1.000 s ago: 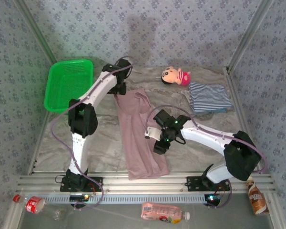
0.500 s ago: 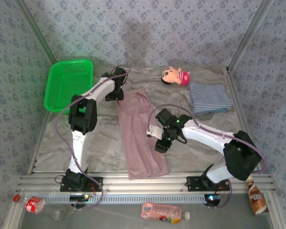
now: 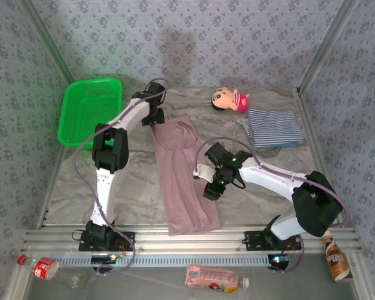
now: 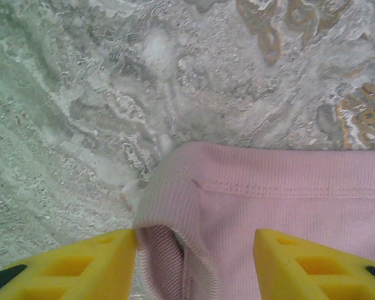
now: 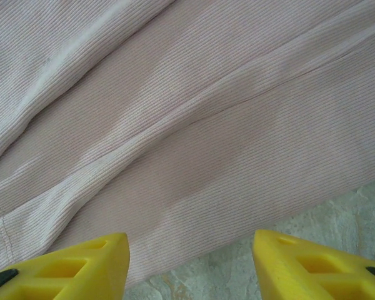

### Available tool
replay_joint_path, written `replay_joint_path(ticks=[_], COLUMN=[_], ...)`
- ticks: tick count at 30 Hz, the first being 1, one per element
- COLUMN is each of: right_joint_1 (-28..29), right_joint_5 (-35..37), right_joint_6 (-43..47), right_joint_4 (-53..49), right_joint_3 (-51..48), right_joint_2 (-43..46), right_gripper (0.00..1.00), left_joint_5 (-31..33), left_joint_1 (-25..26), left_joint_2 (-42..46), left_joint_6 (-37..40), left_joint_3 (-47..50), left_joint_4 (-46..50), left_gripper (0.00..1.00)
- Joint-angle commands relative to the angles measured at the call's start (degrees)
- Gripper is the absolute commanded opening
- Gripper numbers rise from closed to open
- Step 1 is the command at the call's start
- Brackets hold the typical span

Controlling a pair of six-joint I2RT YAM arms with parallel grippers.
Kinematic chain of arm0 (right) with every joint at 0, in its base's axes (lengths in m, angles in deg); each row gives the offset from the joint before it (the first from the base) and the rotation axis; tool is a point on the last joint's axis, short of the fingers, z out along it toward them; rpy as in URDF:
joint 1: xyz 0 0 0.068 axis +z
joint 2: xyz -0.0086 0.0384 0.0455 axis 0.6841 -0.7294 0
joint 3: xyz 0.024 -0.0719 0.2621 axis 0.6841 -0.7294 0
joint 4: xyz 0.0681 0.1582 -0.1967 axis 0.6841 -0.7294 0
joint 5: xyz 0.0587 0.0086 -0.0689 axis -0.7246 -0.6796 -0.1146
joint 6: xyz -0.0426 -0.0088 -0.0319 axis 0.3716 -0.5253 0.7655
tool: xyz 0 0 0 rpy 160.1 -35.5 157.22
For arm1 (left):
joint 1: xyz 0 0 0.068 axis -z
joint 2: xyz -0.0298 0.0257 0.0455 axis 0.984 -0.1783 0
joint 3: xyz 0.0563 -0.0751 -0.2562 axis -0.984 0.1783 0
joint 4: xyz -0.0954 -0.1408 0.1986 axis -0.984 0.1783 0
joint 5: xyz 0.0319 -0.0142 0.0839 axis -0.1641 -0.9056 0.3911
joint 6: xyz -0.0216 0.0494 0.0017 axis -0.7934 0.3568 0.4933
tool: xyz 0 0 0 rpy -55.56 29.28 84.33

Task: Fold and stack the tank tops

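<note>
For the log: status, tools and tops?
Left tool open at far corner of mauve top. Right tool open over its right edge. Striped top folded, doll beside it.

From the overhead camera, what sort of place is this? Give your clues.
Probably a robot lab cell: two arms bolted to a metal rail, patterned panels enclosing the table, a mauve tank top laid out.

The pink tank top is fine-ribbed matt cloth, the table cover smooth and marbled, and the green basket is glossy plastic.
</note>
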Motion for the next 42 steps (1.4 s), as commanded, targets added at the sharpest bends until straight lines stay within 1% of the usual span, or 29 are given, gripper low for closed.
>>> replay_joint_path(ticks=[1,5,19,25,29,33,35,42], right_joint_1=[-0.5,-0.7,-1.1,-0.2,2.2,5.9,7.5,11.9], right_joint_5=[-0.5,-0.5,-0.8,-0.8,-0.5,0.0,0.5,1.6], right_joint_6=[-0.9,-1.0,-2.8,-2.8,-2.0,-1.0,2.0,9.5], right_joint_4=[0.1,-0.1,1.4,2.1,5.1,9.5,9.2,10.9], right_joint_3=[-0.7,-1.0,-2.4,-3.1,-4.9,-6.4,-6.4,-8.9], right_joint_2=[1.1,1.3,1.4,0.3,0.9,2.0,1.8,3.3], right_gripper=[0.57,0.57,0.56,0.55,0.55,0.56,0.57,0.6], left_joint_5=[-2.2,-2.9,-4.6,-4.5,-3.5,-0.4,0.2,-3.1], left_joint_1=[0.4,0.6,0.7,1.1,1.4,1.4,1.3,1.9], left_joint_2=[-2.7,-4.5,-9.3,-13.4,-16.6,-19.7,-20.3,-17.4], left_joint_6=[0.7,1.1,1.5,2.0,2.8,4.5,5.0,6.2], left_joint_3=[-2.6,-5.0,-10.9,-16.1,-19.5,-24.1,-26.1,-30.8], left_joint_4=[-0.2,1.1,1.2,3.5,6.0,9.6,10.3,9.9], left_gripper=[0.52,0.52,0.51,0.51,0.51,0.52,0.52,0.54])
